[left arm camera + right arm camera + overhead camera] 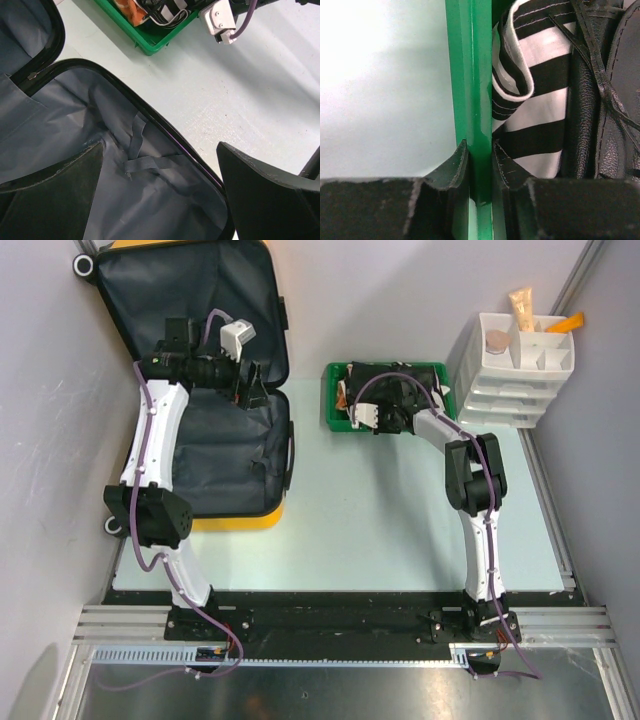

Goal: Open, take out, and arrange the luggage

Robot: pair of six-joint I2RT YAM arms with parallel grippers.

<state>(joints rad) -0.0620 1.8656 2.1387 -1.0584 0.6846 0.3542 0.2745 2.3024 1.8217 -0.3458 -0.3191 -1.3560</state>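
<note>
Left end effector [245,388]: jaws spread wide and holding nothing, hanging over the right side of the luggage where its two halves meet; in the wrist view one finger [50,195] is over the lining, the other by the black rim.
Right end effector [479,155]: jaws narrow, pinched on the near wall of the tray, one finger outside and one inside.
Counter [380,520]: pale surface carrying everything.
Luggage [170,310]: far left on the counter, lying open flat, one half far and one near, dark grey lining up, yellow shell showing along the near edge, wheels on the left.
Organizer [505,390]: white, far right, drawers below and open compartments on top with small items in them.
Tray [330,400]: green, far middle, between luggage and organizer, touching neither.
Striped cloth [540,110]: black and white, in the tray against the gripped wall.
Leather item [615,100]: black, just behind the cloth.
Strap [137,150]: grey, lying loose on the lining.
</note>
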